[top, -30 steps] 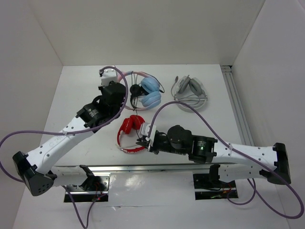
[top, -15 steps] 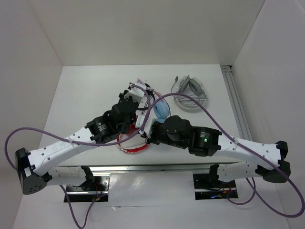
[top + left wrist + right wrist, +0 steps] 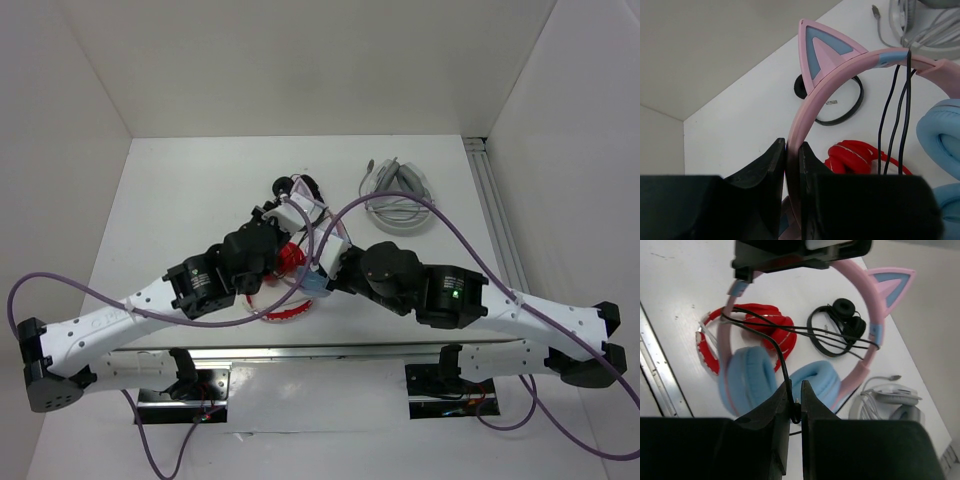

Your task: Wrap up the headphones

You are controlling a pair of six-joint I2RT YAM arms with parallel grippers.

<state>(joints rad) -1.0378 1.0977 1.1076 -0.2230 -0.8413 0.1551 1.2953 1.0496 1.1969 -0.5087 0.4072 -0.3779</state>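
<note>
headphones (image 3: 840, 67) are up off the surface (image 3: 180, 200), over the red pair (image 3: 852, 152) near its middle. left gripper (image 3: 792, 150) clamps the stiff pink headband; right gripper (image 3: 795, 390) pinches the thin cable (image 3: 783, 365). cable looks limp and light, so you want gentle tension, no yanking.

Headphones (image 3: 314, 284) over red pair (image 3: 283, 313)

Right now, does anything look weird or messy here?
Yes. The cat-ear headphones hang in the air, pinched at the headband by the left end effector, above the red headphones. Their black cable stretches in loose strands across the headband's open arch, one part pinched by the right end effector.
</note>
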